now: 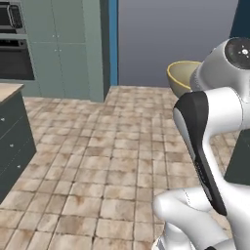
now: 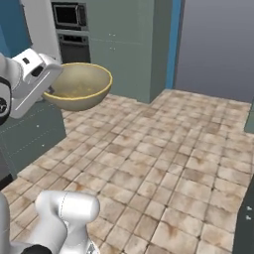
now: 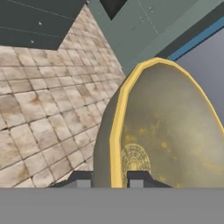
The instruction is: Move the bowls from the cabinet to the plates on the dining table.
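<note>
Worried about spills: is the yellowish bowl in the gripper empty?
Empty: the yellowish bowl shows a bare speckled inside, with the gripper pinching its rim.

Arm was raised and folded at the elbow, wrist held high above the floor, gripper (image 3: 109, 177) pinched onto the rim of the pale yellowish-olive bowl (image 2: 79, 87), one fingertip either side.

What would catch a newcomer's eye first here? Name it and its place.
The yellowish bowl, carried high over the tiled floor, the gripper shut on its rim. Behind stands the grey-green cupboard wall with built-in ovens, beside a blue strip.
</note>
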